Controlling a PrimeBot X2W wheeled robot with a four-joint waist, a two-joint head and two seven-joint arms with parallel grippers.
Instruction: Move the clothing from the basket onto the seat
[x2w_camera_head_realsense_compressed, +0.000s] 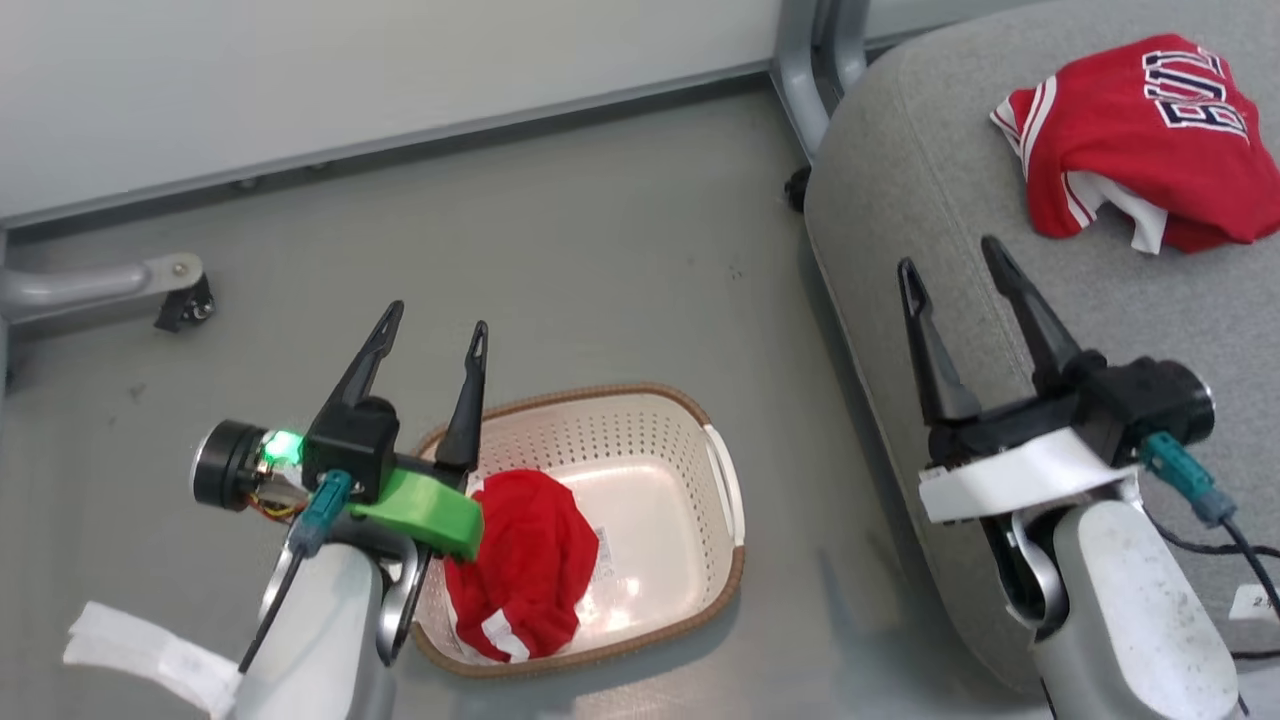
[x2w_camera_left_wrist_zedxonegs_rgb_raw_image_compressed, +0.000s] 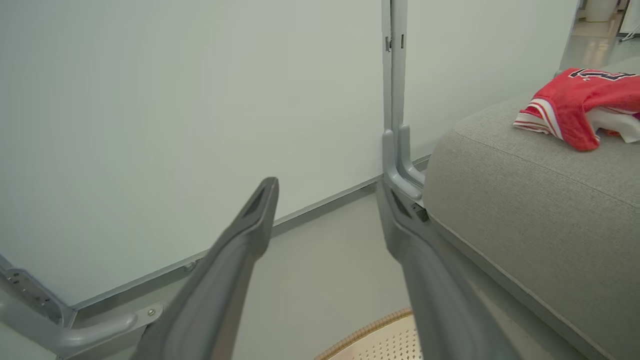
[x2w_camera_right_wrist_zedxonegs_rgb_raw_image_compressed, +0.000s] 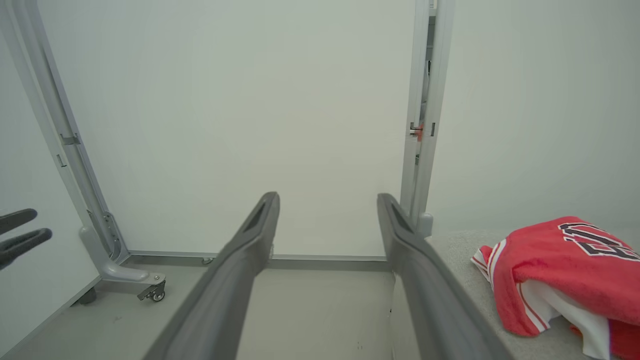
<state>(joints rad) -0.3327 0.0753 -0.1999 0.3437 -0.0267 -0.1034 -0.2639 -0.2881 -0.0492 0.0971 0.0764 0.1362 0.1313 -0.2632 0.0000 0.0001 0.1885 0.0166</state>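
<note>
on the grey floor, just left of the seat: the basket, with the red shorts bunched inside against its near-left wall. up on the seat, toward the far right: the red jersey, crumpled, dark lettering facing up, white stripes showing at the edge, well apart from the basket. above the basket's left rim: the left gripper, fingers spread wide, nothing between them, clear of the shorts. over the seat's front edge: the right gripper, likewise wide open and empty, fingertips aimed past the left of the jersey but short of it. behind everything: a pale wall panel and grey frame legs on castors.
</note>
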